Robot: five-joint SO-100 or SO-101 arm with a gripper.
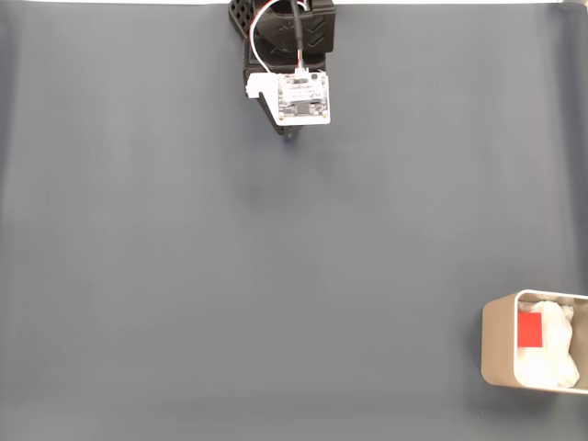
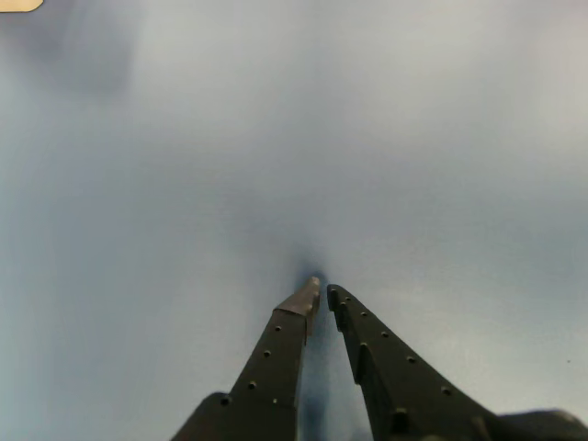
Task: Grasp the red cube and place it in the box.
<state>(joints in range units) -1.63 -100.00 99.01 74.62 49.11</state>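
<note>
Red cube (image 1: 530,331) in box (image 1: 496,344) | hand (image 2: 322,292) closed, empty, well apart

My count from the fixed view: one red cube (image 1: 530,331). One box (image 1: 496,344), beige, at the lower right edge of the tabletop (image 1: 230,294). White padding (image 1: 551,363) inside it reads as one crumpled mass; I cannot split it into pieces. One arm (image 1: 289,55) at the top edge. In the wrist view I count one gripper (image 2: 322,292) with two jaws.
</note>
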